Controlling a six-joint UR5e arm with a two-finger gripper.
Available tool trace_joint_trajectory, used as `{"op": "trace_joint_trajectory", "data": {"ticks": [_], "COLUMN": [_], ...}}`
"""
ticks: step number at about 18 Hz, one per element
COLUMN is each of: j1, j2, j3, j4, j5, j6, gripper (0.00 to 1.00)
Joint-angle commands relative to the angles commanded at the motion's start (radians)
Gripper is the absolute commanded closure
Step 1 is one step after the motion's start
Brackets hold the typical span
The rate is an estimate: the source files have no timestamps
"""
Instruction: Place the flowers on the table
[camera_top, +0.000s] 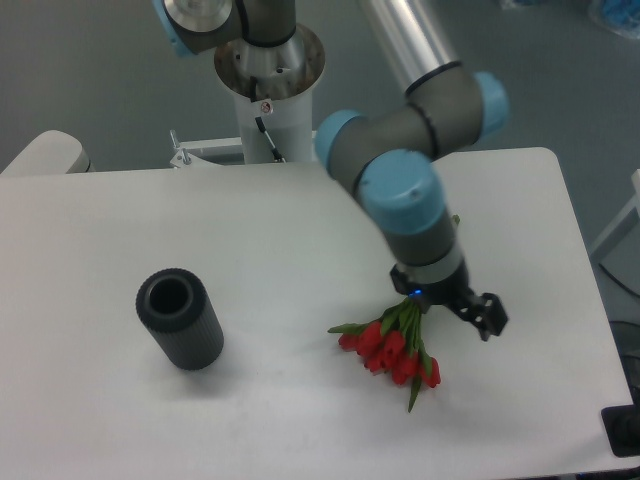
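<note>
Even, cool light (soft shadows), slightly blurry
</note>
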Motion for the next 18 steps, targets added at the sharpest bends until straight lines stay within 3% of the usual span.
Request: {"op": "trace_joint_trajectory", "data": {"ticks": [2,6,9,14,18], "j1": [0.009,0.049,0.100,0.186,0.215], "j2": [0.000,0.002,0.005,0.018,0.026], "j3": [0.034,0.046,0.052,0.054,0.054], "j4": [-0.051,-0.059,-0.063,-0.120,-0.138], "j5": [-0.002,-0.011,-0.075,-0.198,-0.253], "j6": [0.065,0.160,0.249,0.405,0.434], "gripper": [0.01,0.01,0.01,0.01,0.01]}}
